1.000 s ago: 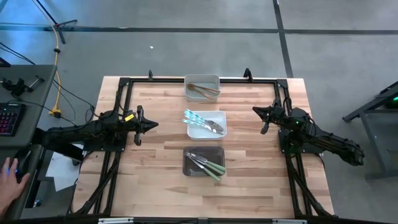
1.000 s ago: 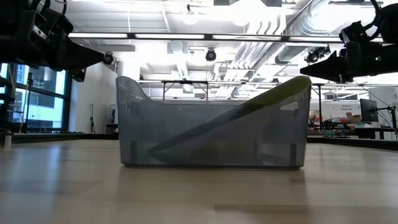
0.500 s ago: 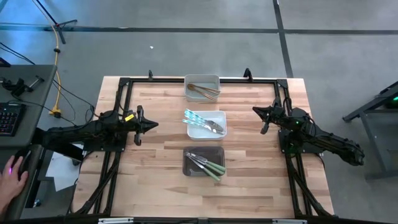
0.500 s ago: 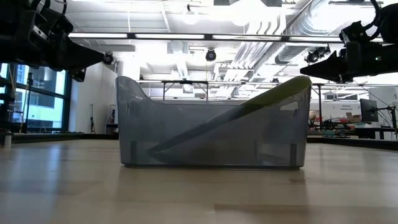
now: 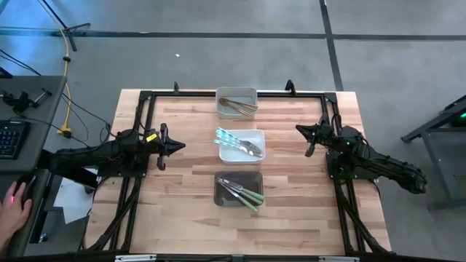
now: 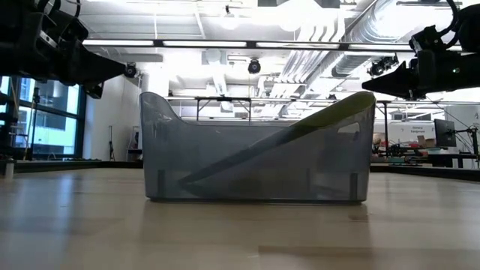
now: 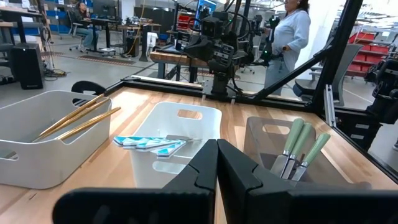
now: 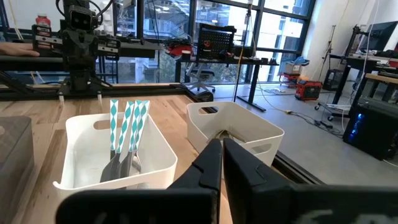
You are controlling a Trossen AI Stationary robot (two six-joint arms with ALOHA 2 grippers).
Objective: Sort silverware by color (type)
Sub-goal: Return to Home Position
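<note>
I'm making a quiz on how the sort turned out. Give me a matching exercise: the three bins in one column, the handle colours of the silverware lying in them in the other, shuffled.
Bins:
1. light grey bin
2. white bin
3. dark grey bin

Silverware inside:
a. green handles
b. tan wood-coloured handles
c. blue-and-white handles

Pairs: 1-b, 2-c, 3-a.

The left gripper and the right gripper hang shut at the table's sides, holding nothing.
</note>
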